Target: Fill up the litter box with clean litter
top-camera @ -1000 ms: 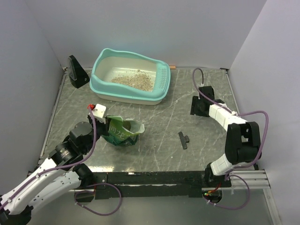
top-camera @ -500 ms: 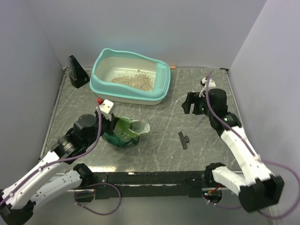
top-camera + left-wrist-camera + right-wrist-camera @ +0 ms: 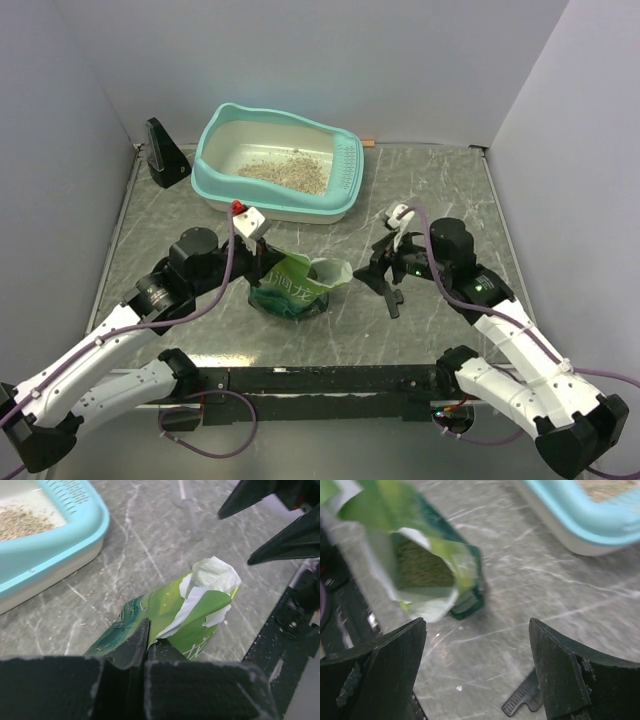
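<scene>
The litter box [image 3: 225,192], turquoise-rimmed and cream inside, stands at the back of the table with a patch of beige clean litter [image 3: 285,173] on its floor; it also shows in the left wrist view [image 3: 75,540] and the right wrist view [image 3: 580,517]. My left gripper [image 3: 262,268] is shut on the near edge of the green printed pouch [image 3: 295,288], which stands open-mouthed on the table [image 3: 165,615]. My right gripper [image 3: 378,268] is open and empty, just right of the pouch mouth [image 3: 422,570].
A small black clip [image 3: 390,298] lies on the table under my right gripper, also in the right wrist view [image 3: 525,700]. A black wedge-shaped stand [image 3: 163,152] sits left of the litter box. Grey walls close in three sides.
My left gripper has carried the pouch to the right, toward the table's middle. My right arm has swung in from the far right toward the pouch, its gripper open.
</scene>
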You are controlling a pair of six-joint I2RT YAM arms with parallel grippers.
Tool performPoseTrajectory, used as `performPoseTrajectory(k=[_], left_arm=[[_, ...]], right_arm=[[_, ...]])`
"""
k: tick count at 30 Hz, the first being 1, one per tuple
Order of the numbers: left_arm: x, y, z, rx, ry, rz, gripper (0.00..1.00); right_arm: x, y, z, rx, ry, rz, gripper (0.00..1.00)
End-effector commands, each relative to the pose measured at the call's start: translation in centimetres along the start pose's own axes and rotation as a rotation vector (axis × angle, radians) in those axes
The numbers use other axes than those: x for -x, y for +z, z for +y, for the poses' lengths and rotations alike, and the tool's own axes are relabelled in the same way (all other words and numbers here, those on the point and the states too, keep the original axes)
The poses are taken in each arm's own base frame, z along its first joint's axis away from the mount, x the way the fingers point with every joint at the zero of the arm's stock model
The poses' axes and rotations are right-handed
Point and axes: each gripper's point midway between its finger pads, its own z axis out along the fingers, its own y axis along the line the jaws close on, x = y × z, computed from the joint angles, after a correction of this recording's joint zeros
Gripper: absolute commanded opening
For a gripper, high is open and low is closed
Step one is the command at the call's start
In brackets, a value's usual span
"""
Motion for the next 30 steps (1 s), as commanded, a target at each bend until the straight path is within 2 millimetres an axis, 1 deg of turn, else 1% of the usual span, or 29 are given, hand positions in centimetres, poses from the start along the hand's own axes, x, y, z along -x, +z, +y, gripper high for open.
performPoseTrajectory(k=[1,2,3,4,6,8,9,10,11,13,14,16,17,19,20,21,23,30], left_arm=[[8.6,-2.9,-3.7,-0.166,0.072,-0.337,0.01],[7.6,-2.9,-3.2,-0.147,0.071,-0.320,0.01],[7.1,-2.9,-3.0,-0.135,0.069,-0.309,0.01],[6.7,-3.0,-2.5,-0.108,0.066,-0.302,0.01],[5.6,-3.1,-1.9,-0.078,0.059,-0.283,0.01],[5.2,-3.5,-1.1,-0.035,0.055,-0.284,0.01],[4.9,-3.6,-0.9,-0.022,0.055,-0.276,0.01],[4.9,-3.7,-0.6,-0.008,0.055,-0.279,0.01],[4.9,-3.9,-0.3,0.012,0.057,-0.283,0.01],[4.8,-4.1,-0.1,0.024,0.060,-0.282,0.01],[5.0,-4.2,0.0,0.031,0.059,-0.288,0.01],[5.0,-4.2,0.0,0.033,0.063,-0.286,0.01],[5.2,-4.3,0.1,0.035,0.066,-0.289,0.01],[5.3,-4.3,0.1,0.035,0.069,-0.289,0.01],[5.4,-4.4,0.1,0.036,0.073,-0.292,0.01],[5.4,-4.3,0.1,0.039,0.074,-0.291,0.01],[5.6,-4.4,0.2,0.044,0.078,-0.293,0.01],[5.8,-4.5,0.2,0.043,0.081,-0.297,0.01]], right_arm=[[2.5,0.2,3.7,0.204,-0.186,-0.081,0.90],[2.7,0.2,4.0,0.216,-0.203,-0.082,0.90],[3.2,0.2,4.3,0.233,-0.240,-0.084,0.91],[3.4,0.2,5.3,0.266,-0.268,-0.088,0.91],[3.9,0.2,6.2,0.310,-0.323,-0.084,0.92],[4.3,0.2,7.3,0.356,-0.364,-0.084,0.92],[4.8,0.5,7.4,0.361,-0.392,-0.087,0.92],[4.9,0.6,8.2,0.388,-0.410,-0.088,0.93],[5.7,0.5,8.7,0.399,-0.431,-0.100,0.93],[5.7,1.3,9.1,0.414,-0.455,-0.081,0.93],[6.1,1.4,9.9,0.431,-0.475,-0.088,0.93],[6.0,2.3,10.0,0.430,-0.491,-0.072,0.93],[6.3,2.9,10.5,0.442,-0.500,-0.075,0.93],[6.4,3.6,10.7,0.445,-0.511,-0.073,0.93],[6.8,3.9,11.0,0.447,-0.520,-0.084,0.93],[6.5,4.6,11.2,0.457,-0.518,-0.069,0.93],[6.6,5.6,11.3,0.457,-0.520,-0.066,0.93],[7.1,8.1,12.8,0.495,-0.529,-0.076,0.93]])
